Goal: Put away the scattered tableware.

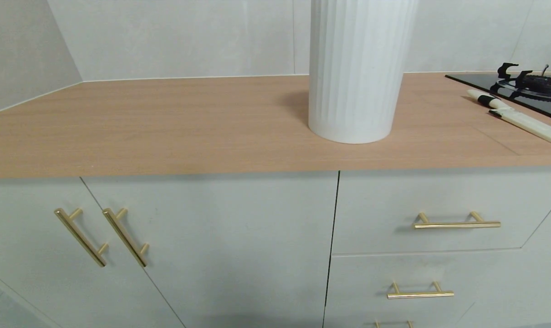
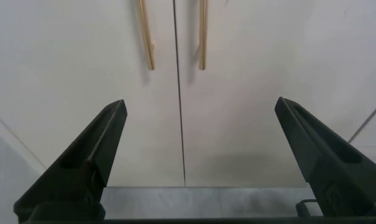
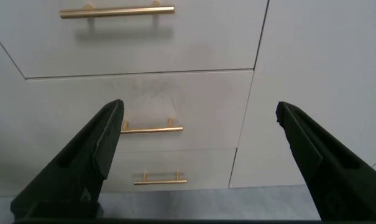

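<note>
I see a cream knife (image 1: 526,122) lying flat at the far right of the wooden worktop (image 1: 166,127), just beside the edge of the black hob (image 1: 537,86). A tall white ribbed container (image 1: 355,77) stands upright nearer the middle, well apart from the knife. My left pincer (image 2: 200,104) is spread wide and holds nothing, facing the pale cabinet doors (image 2: 250,124). My right pincer (image 3: 199,106) is likewise spread and holds nothing, before the drawers (image 3: 144,93) with brass handles.
</note>
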